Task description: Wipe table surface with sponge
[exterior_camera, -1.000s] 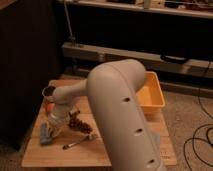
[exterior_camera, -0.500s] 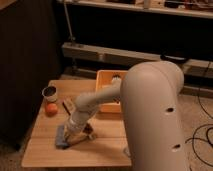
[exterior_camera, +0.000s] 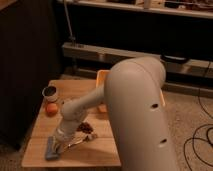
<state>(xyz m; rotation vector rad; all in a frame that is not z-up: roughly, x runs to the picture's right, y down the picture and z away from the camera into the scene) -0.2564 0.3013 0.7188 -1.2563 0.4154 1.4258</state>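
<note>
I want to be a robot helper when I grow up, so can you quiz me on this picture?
1. True or false: the gripper is down at the sponge, near the front left corner of the table surface.
2. Fill in: the round orange thing sits beside a small dark ____.
3. Which lies nearest the sponge? A) orange tray B) crumb pile C) round orange thing

Key: 1 true; 2 cup; 3 B.
</note>
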